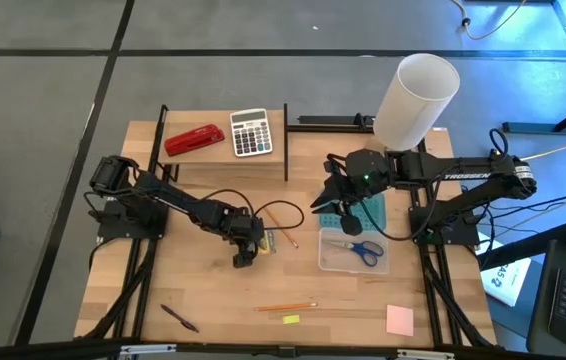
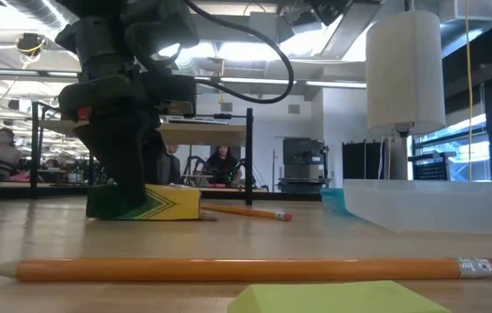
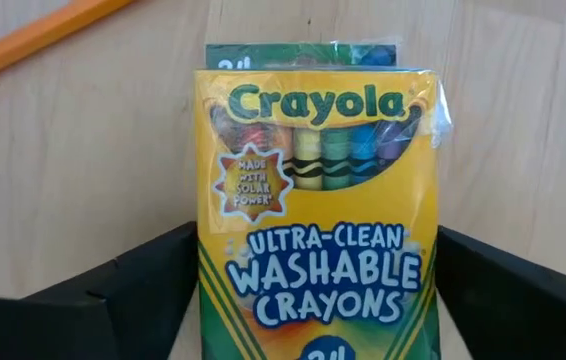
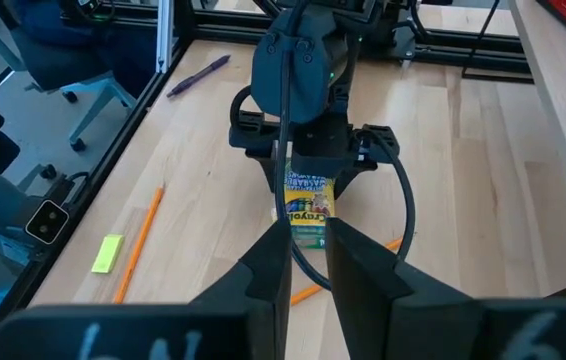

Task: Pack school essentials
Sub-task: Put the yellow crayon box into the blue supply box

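The yellow-green crayon box [image 3: 317, 200] lies flat on the table, left of centre [image 1: 266, 240]. My left gripper [image 3: 317, 300] points steeply down over it and is open, with one finger along each long side. My right gripper [image 4: 308, 240] hangs high over the table's middle right [image 1: 328, 195]; only a narrow gap shows between its fingers, and nothing is in it. The blue-handled scissors [image 1: 355, 246] lie in a clear tray [image 1: 328, 262]. One orange pencil [image 1: 285, 306], the yellow piece [image 1: 291, 319], the purple pen [image 1: 178, 318] and the pink note pad [image 1: 399, 319] lie near the front edge. My left gripper comes at the crayon box from above, slanting. Its fingers [image 3: 133, 290] stand close against the box's two long sides [image 3: 208, 290], near one end. I cannot tell whether they touch it. The box rests flat on the table [image 2: 146, 202].
A second pencil [image 1: 283, 215] lies just beyond the crayon box. A red stapler [image 1: 194, 140] and a grey calculator [image 1: 251, 132] sit on a raised shelf at the back. A tall white cylinder [image 1: 418, 95] stands at the back right. A teal piece [image 1: 368, 212] lies behind the tray.
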{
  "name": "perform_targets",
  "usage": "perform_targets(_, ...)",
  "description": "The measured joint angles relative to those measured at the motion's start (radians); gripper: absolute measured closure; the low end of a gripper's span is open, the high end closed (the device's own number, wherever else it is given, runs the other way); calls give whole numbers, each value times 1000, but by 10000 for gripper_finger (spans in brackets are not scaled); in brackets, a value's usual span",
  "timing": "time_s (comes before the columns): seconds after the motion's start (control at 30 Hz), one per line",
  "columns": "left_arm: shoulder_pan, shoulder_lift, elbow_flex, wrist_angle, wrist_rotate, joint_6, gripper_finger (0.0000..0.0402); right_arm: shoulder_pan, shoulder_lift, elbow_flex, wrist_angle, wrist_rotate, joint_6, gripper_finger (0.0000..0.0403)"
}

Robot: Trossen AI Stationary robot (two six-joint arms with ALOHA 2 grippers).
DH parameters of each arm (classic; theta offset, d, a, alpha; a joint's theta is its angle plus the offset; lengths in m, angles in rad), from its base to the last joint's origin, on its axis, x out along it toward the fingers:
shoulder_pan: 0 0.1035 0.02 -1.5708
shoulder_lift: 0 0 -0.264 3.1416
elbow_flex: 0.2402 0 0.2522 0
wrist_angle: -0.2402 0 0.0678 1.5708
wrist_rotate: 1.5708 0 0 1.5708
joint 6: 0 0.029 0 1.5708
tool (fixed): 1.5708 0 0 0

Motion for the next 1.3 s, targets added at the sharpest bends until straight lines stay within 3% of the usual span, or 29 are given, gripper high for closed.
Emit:
perform_targets(0.37, 22, -28, 0, -6, 0, -29, 4, 0, 0, 0, 0, 0, 0, 334)
perform_targets(1.0, 24, -324, 0, -199, -16, -80, 3, 0, 0, 0, 10, 0, 0, 334)
perform_targets(1.3, -17, -541, 0, -295, -167, -188, 3, 0, 0, 0, 41, 0, 18, 334)
